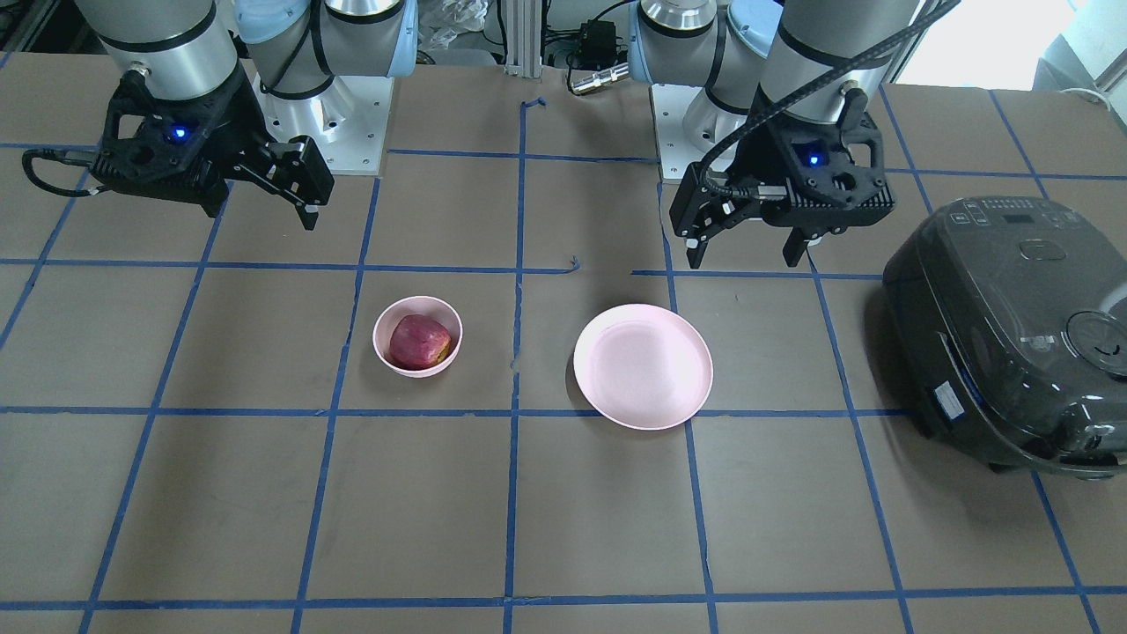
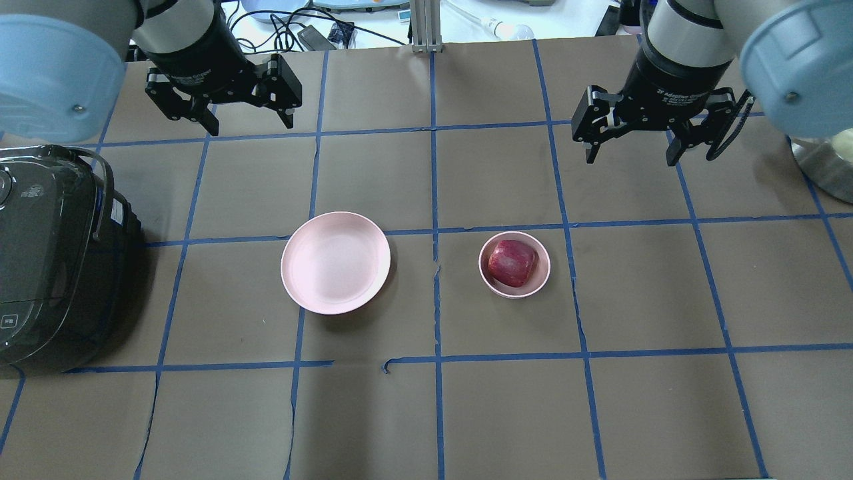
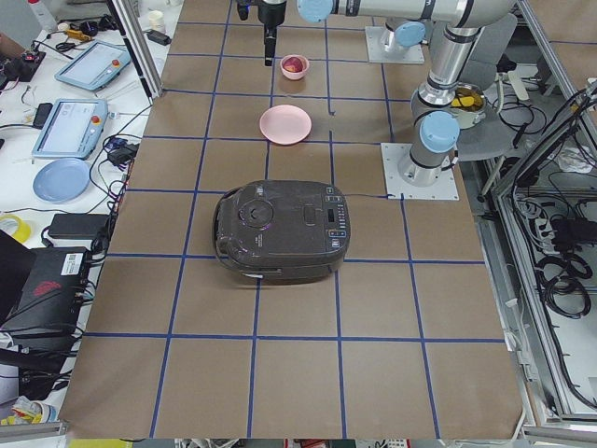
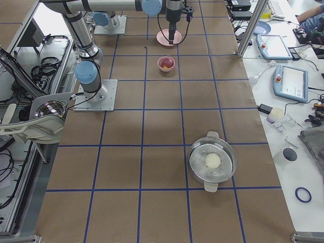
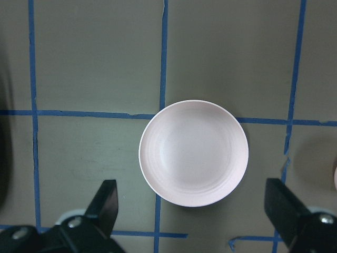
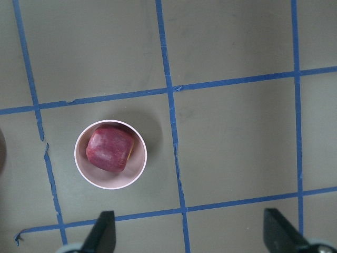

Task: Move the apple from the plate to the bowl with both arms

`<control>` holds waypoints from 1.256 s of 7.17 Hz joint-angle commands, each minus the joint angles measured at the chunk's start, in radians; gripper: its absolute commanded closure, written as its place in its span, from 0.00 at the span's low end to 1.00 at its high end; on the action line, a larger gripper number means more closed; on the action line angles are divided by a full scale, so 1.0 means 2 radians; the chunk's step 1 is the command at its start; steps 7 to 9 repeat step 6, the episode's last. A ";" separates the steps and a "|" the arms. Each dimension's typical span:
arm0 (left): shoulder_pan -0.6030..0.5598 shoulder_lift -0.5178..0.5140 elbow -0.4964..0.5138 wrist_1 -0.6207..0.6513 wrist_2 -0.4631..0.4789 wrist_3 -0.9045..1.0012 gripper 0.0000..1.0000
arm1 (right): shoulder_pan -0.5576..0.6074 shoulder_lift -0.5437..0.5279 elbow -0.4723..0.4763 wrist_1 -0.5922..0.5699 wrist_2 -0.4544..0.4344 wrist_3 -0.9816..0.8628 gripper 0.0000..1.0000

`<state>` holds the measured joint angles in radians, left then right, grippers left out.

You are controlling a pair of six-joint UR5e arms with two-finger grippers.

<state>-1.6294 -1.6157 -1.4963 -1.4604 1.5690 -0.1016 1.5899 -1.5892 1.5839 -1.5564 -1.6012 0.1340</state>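
The dark red apple (image 1: 421, 342) lies in the small deep pink bowl (image 1: 380, 339); it shows the same way in the overhead view (image 2: 512, 263) and the right wrist view (image 6: 109, 148). The wide pink plate (image 1: 643, 366) is empty and stands beside the bowl (image 2: 543, 277), apart from it. My left gripper (image 2: 251, 125) is open and empty, raised above the table, back from the plate (image 2: 335, 262). Its fingers (image 5: 105, 203) frame the plate (image 5: 193, 153) from above. My right gripper (image 2: 631, 159) is open and empty, raised above the table, back from the bowl and to its outer side.
A dark rice cooker (image 2: 46, 253) stands at the table's left end, left of the plate. A steel pot (image 4: 211, 161) stands far off at the right end. Blue tape lines grid the brown table.
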 commanded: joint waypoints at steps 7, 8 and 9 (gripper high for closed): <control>0.039 0.014 0.000 0.004 0.007 0.081 0.00 | 0.003 -0.004 -0.001 -0.001 0.014 -0.003 0.00; 0.039 0.014 0.000 0.004 0.007 0.081 0.00 | 0.003 -0.004 -0.001 -0.001 0.014 -0.003 0.00; 0.039 0.014 0.000 0.004 0.007 0.081 0.00 | 0.003 -0.004 -0.001 -0.001 0.014 -0.003 0.00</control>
